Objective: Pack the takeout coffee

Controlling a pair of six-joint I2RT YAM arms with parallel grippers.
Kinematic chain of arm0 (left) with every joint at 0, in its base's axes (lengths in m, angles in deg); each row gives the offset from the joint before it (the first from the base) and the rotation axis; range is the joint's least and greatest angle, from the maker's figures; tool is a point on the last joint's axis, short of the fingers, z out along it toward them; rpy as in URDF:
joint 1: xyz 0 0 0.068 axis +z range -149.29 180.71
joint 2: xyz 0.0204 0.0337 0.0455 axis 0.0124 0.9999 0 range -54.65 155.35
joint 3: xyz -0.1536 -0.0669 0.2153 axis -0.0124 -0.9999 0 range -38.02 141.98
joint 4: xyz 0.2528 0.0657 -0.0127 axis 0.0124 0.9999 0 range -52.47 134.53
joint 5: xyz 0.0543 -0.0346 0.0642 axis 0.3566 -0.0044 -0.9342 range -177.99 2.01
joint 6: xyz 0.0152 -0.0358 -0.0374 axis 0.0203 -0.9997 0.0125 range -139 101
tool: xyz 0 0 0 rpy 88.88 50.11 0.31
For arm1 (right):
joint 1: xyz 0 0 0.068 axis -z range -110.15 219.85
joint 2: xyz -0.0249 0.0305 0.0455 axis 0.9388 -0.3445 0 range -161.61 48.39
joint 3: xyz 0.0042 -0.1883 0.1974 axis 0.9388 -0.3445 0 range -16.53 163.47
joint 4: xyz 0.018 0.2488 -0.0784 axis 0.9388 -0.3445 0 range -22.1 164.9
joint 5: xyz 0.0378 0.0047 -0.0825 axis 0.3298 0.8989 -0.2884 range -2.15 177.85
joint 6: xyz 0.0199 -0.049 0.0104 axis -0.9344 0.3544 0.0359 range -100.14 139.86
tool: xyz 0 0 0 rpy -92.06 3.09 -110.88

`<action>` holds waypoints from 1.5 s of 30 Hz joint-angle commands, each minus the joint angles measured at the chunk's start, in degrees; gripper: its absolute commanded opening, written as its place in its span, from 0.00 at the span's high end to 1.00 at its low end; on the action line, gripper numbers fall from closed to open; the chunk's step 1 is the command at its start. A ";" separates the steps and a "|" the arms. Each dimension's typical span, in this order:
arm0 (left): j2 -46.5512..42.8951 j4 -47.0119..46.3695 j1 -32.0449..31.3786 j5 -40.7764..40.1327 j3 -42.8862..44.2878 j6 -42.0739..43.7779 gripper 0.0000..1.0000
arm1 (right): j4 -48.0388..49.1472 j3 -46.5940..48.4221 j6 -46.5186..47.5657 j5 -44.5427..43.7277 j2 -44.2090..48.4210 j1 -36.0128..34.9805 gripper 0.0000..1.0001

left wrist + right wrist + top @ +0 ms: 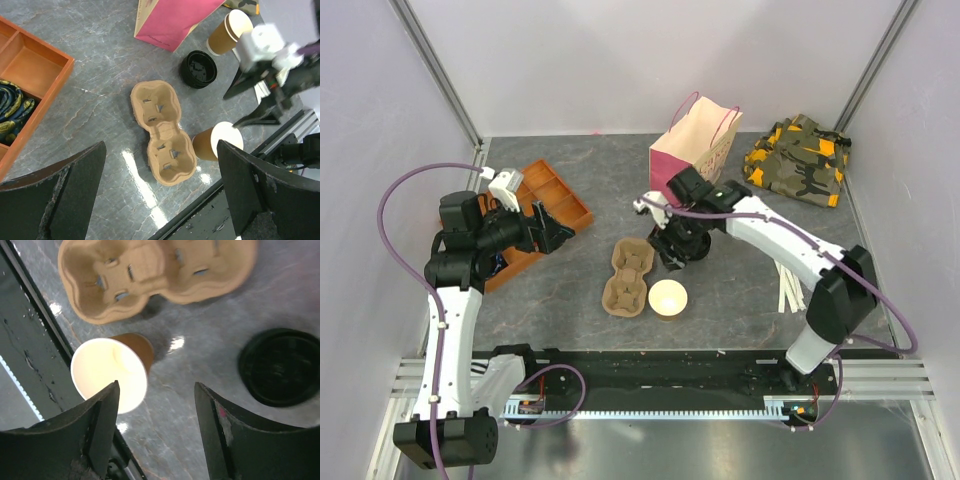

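- Top view: the right pincer [670, 255] hovers just right of the carrier [628, 275], its jaws apart and holding nothing.
- The left pincer [552, 232] is spread wide and empty over the tray [560, 195], well left of the carrier.
- A lidless cup [668, 298] stands just beside the carrier's near right corner. The bag [695, 150] stands beyond the carrier.
- Left wrist view: a black lid [198, 69] lies loose between the carrier and the bag. A far cup [230, 32], also lidless, stands past it.
- No cup wears a lid in any view, so a finished coffee is nowhere to be found.
- Right wrist view: the open fingers frame bare counter [580, 170] between the cup and the lid, with the carrier beyond.
- Risks, as I judge them: the thin lid lies flat and may skid away when pinched. The light paper cup may crush or tip under a hard squeeze, and it sits close to the counter's near edge. The carrier may slide when a cup is pressed in.
- The counter is grey, marbled and glossy, and throws back glare. Pale walls with metal posts close it in on three sides.
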 commanded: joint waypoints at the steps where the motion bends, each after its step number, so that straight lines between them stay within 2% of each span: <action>1: 0.27 -1.86 0.06 2.78 0.86 -1.87 0.00 | -3.45 6.36 4.62 2.23 5.91 5.85 0.31; 4: 0.54 -2.12 0.06 3.22 1.39 -1.96 0.00 | -3.55 4.87 9.97 0.66 9.51 9.72 0.34; 8: 0.98 -3.08 0.06 4.27 1.57 -3.36 0.00 | -2.32 1.44 19.29 -4.36 11.98 10.43 0.43; 11: 1.68 -3.79 -0.03 6.72 1.39 -4.06 0.00 | -1.26 -0.58 24.22 -4.89 9.88 10.34 0.49; 16: 1.77 -4.14 0.06 6.82 1.92 -3.72 0.00 | -1.26 0.82 28.17 -5.24 3.91 10.08 0.50; 30: 2.39 -4.14 -0.03 7.61 0.95 -3.72 0.00 | 1.20 0.29 31.26 -7.44 -4.71 8.67 0.44; 45: 2.74 -3.97 -0.03 8.14 0.60 -4.24 0.00 | 4.45 -1.29 31.78 -9.46 -9.64 8.06 0.47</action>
